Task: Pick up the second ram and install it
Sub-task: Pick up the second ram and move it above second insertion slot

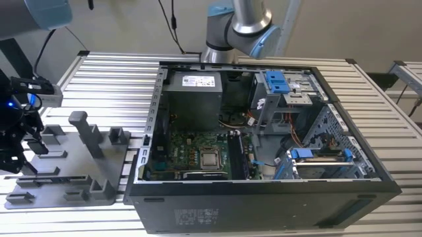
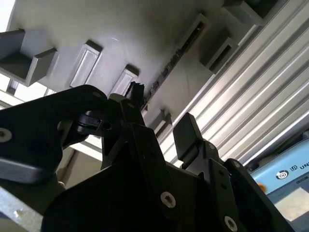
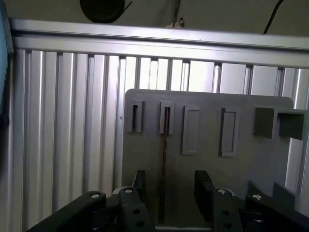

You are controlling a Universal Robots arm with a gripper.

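The second ram (image 3: 164,159) is a thin dark stick standing on edge in a slot of the grey fixture plate (image 3: 241,169). In the second wrist view the ram (image 2: 166,67) runs as a dark strip along the same slot. My gripper (image 3: 171,188) hangs just above the plate, open, with one black finger on each side of the ram and a gap to both. The fingers (image 2: 188,133) hold nothing. In the exterior view the gripper (image 1: 29,145) is over the plate's (image 1: 72,170) end at the exterior view's left.
Grey upright posts (image 1: 82,131) rise from the fixture plate close to the gripper. The open computer case (image 1: 264,197) lies at the exterior view's right, with the motherboard (image 1: 197,158), a grey power-supply box (image 1: 191,98) and blue drive brackets (image 1: 277,81). Ribbed aluminium table (image 1: 112,84) surrounds both.
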